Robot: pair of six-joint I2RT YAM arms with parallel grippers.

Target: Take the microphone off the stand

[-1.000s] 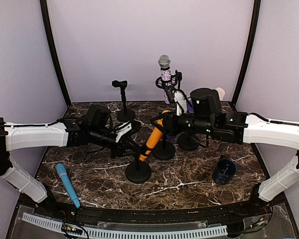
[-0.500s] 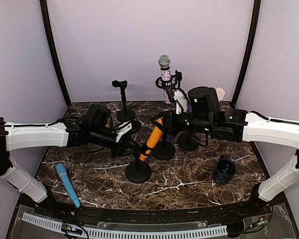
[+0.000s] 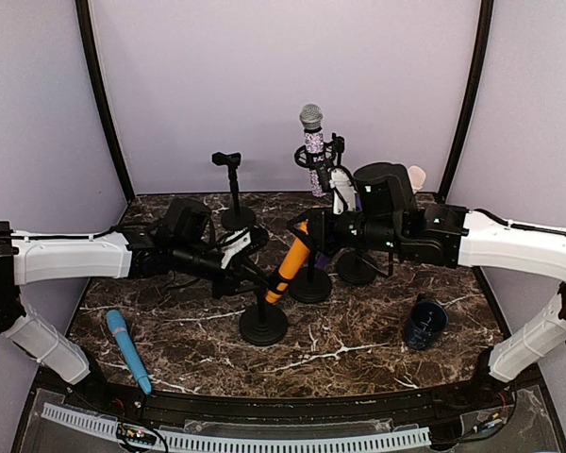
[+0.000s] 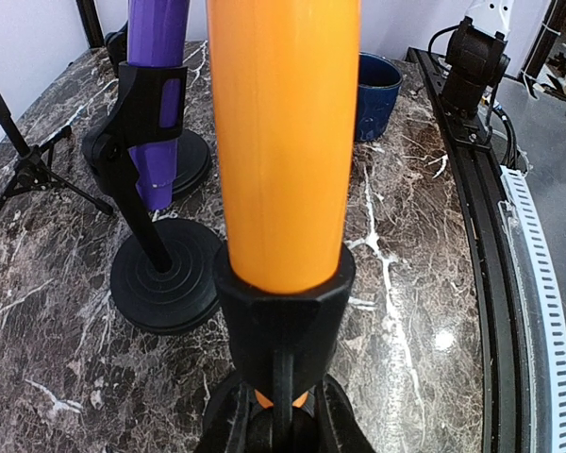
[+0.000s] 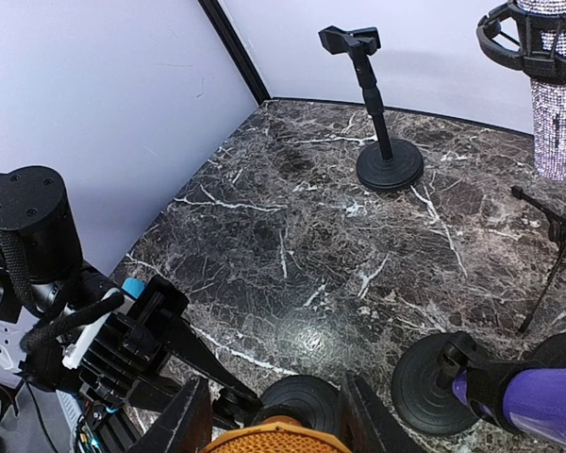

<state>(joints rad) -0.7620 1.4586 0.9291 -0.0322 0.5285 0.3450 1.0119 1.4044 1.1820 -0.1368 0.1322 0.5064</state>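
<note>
Orange is the microphone (image 3: pixel 289 264) that matters here. It sits in the clip of a black stand (image 3: pixel 263 326) at the middle of the marble worktop (image 3: pixel 358 351), and its body tilts so the head points toward 1 o'clock.

We see the left arm reaching in from 9 o'clock, stretched low and nearly level over the worktop. The left gripper (image 4: pixel 281 429) is clamped tight on the stand's thin stem just under the clip. The right arm comes in from 3 o'clock, also nearly level. The right gripper (image 5: pixel 269 429) holds the microphone's mesh head, with one finger on each side of it.

The space around the stand is crowded. Just beside it at 1 o'clock stands a purple microphone (image 4: pixel 156 104) in its own clip, and the round base of its stand sits close to the base of the orange one's. Further back at 1 o'clock, a glittery microphone (image 3: pixel 313 151) stands upright in a ring mount. An empty stand (image 3: pixel 232 189) is at 12 o'clock near the back wall. A dark blue cup (image 3: pixel 424 323) sits at 3 o'clock, well apart from the stand. A light blue microphone (image 3: pixel 127 349) lies flat at 8 o'clock near the front edge.
</note>
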